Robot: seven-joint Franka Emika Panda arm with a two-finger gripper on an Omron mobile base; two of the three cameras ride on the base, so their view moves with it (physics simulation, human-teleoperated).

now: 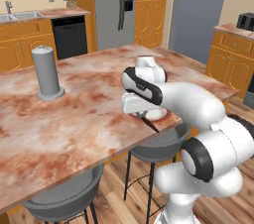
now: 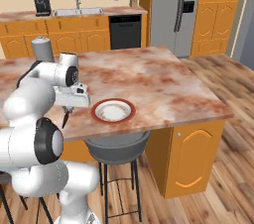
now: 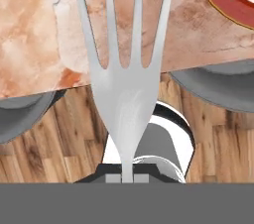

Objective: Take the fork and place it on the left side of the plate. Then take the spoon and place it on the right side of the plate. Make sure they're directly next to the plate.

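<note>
One fork (image 3: pixel 126 94) is clamped in the claw (image 3: pixel 127 177), whose two tips sit together on the narrow neck just below the silver head. In the hand view the tines run straight away from the claw, up across the near edge of the marble table (image 3: pixel 39 29) and over its top. The black handle (image 2: pixel 65 118) hangs out below the claw in the right base view, slanting down toward the table edge; in the left base view the same dark handle (image 1: pixel 151 125) pokes out under the claw (image 1: pixel 140 114).

Beside the claw (image 2: pixel 69 110), just to its right in the right base view, the plate (image 2: pixel 113 110) lies flat on the table (image 2: pixel 163 84), red-brown rim around a white centre, close to the near edge. The hand view catches a slice of that rim (image 3: pixel 223 2) up and to the right of the tines, apart from them. In the left base view the plate (image 1: pixel 161 115) is mostly hidden behind the arm.

Beyond the claw, well apart from it, a grey upright cylinder (image 1: pixel 47 72) stands on a round base on the table (image 1: pixel 59 129). Under the claw, below the table edge, are grey stool seats (image 3: pixel 218 84) and wooden floor (image 3: pixel 59 153).
</note>
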